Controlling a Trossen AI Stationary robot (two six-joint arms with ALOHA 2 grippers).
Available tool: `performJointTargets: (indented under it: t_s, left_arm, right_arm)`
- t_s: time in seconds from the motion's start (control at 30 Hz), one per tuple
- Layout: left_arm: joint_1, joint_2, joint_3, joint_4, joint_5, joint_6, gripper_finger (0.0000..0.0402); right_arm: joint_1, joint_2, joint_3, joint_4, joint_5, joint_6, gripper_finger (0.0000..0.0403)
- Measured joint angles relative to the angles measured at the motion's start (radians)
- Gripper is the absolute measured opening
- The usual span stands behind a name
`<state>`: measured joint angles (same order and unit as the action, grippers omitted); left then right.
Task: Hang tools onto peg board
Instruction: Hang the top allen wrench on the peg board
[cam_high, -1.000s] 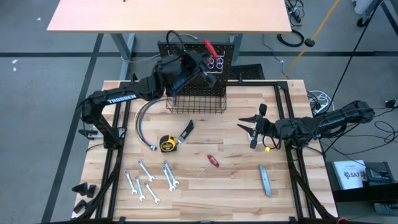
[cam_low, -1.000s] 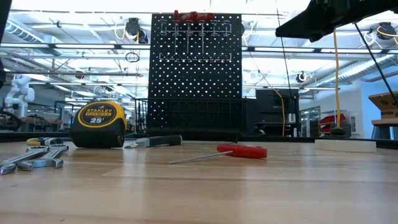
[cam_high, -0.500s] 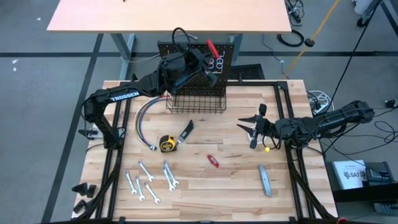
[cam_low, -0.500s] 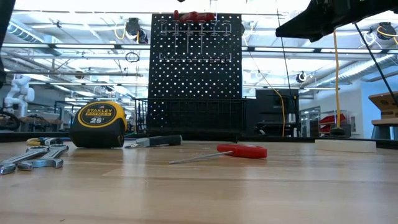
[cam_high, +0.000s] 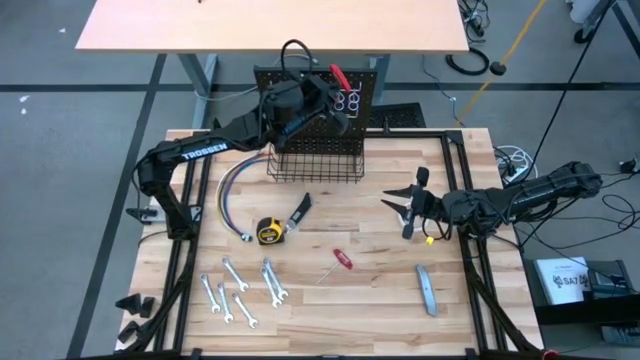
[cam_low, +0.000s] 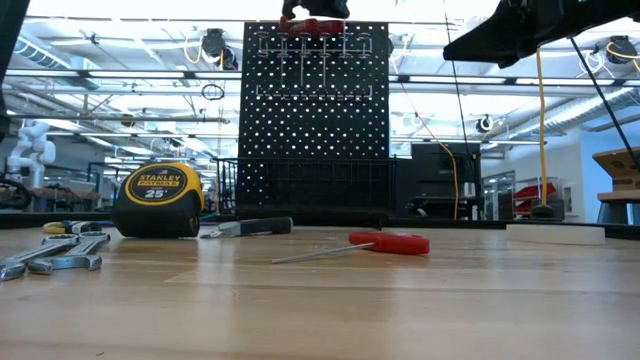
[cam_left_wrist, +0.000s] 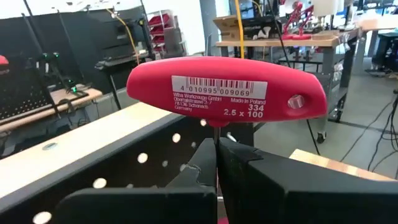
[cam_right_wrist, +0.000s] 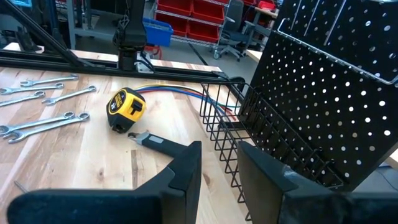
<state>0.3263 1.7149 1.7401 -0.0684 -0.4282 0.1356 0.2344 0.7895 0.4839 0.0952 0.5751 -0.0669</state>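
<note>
The peg board (cam_low: 315, 110) stands upright at the table's far edge, with a black wire basket (cam_high: 315, 160) at its foot. My left gripper (cam_high: 322, 92) is level at the board's top edge, shut on a red T-handle tool (cam_left_wrist: 227, 87); another red handle shows in the low view (cam_low: 312, 26). My right gripper (cam_high: 400, 205) hangs open over the table's right half, nothing between its fingers (cam_right_wrist: 186, 168). On the table lie a yellow tape measure (cam_high: 268, 231), a black-handled knife (cam_high: 300, 212), a red screwdriver (cam_high: 342, 260), several wrenches (cam_high: 240, 290) and a grey bar (cam_high: 427, 290). My left gripper pinches the tool's thin metal shaft (cam_left_wrist: 216, 132) between its two fingers, just below the red cross handle. The fingers come level from the table's near-left side and lie across the shaft. The tool is upright, handle on top, lifted clear; the fingers hide its lower shaft.
A bundle of coloured wires (cam_high: 230, 195) curves on the table left of the basket. A row of shiny ring holders (cam_low: 315, 45) runs along the board's top. Another tan tabletop (cam_high: 270, 25) stands behind the board. Black frame rails (cam_high: 185, 260) run along both table sides.
My left gripper has gone a little toward the table's far edge and down, with the red T-handle tool still in its hold. In the low view its dark shape has come into sight above another red handle at the board's top.
</note>
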Motion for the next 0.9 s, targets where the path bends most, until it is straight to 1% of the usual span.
performJointTargets:
  t_s: [0.67,0.73,0.9]
  left_arm:
    - [0.005,0.0,0.0,-0.047,0.017,-0.05,0.0]
    - [0.005,0.0,0.0,-0.047,0.017,-0.05,0.0007]
    - [0.005,0.0,0.0,-0.045,0.017,-0.051,0.0039]
  right_arm:
    - [0.0,0.0,0.0,0.002,0.0,0.002,0.0094]
    - [0.0,0.0,0.0,0.002,0.0,0.002,0.0094]
    - [0.0,0.0,0.0,0.002,0.0,0.002,0.0094]
